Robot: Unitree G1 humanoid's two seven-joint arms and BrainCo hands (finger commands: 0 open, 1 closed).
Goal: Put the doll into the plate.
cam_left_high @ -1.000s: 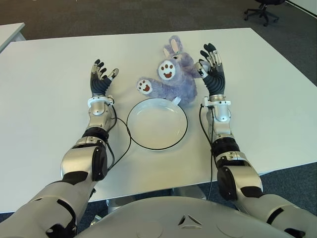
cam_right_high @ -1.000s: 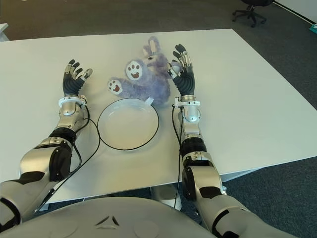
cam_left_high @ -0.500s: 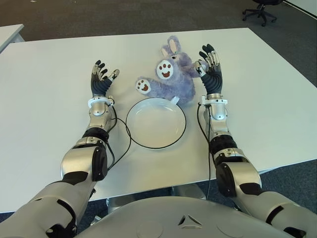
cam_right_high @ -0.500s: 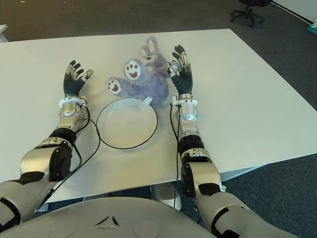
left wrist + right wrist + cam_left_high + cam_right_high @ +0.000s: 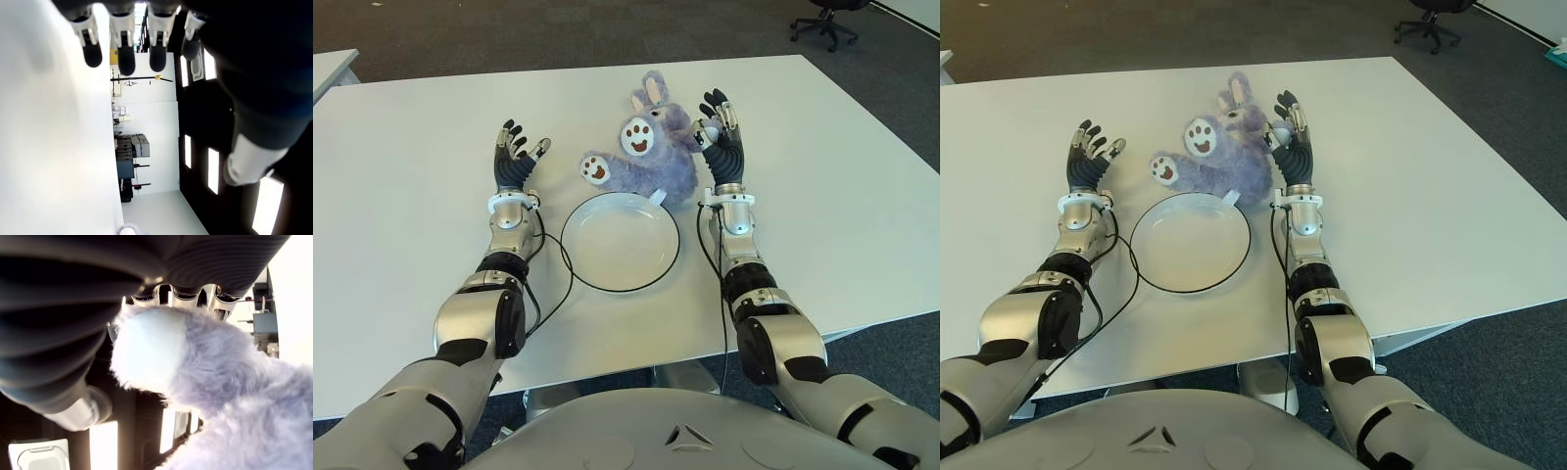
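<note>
White worktop [image 5: 401, 196] carries everything you see. Your purple doll [image 5: 651, 147] lies on it just beyond the plate [image 5: 620, 242], paws up, not yet in the dish. Your right hand [image 5: 720, 127] presses against the doll's side, fingers spread, nothing gripped. Your left hand [image 5: 514, 157] shows left of the plate, fingers apart.

You have one doll [image 5: 651, 147], a purple plush rabbit with two pale paw soles turned up, and one white plate [image 5: 620, 241] with a dark rim, both on a single white table [image 5: 401, 176]. Two robot hands are up over it: one left hand [image 5: 514, 159] and one right hand [image 5: 721, 132]. Beyond the table you can count one office chair [image 5: 829, 19] on the floor.
</note>
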